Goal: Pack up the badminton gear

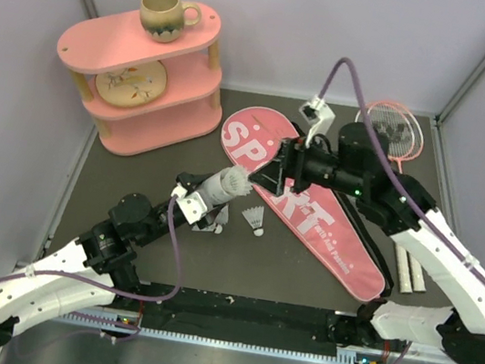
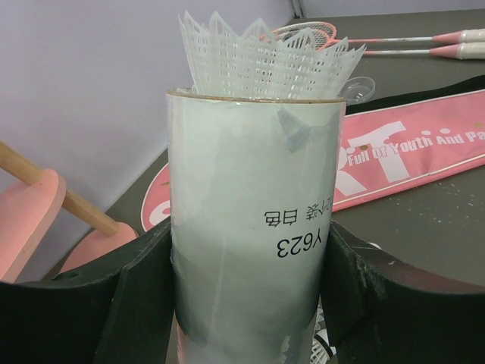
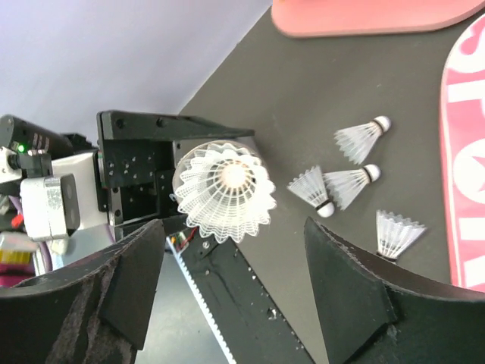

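We see the long white tube [image 2: 250, 227] clamped between the left jaws, and a white net-skirted shuttlecock [image 2: 265, 61] sticks out of its mouth. The right jaws stand open and empty, facing that mouth. Four loose shuttlecocks [image 3: 350, 182] lie on the dark counter [image 3: 303, 91].

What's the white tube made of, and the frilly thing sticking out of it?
The tube looks like cardboard under glossy film: brownish rim, shiny wrinkled wrap. The shuttlecock sticking out seems white moulded plastic: its skirt is a see-through lattice, not feathers.
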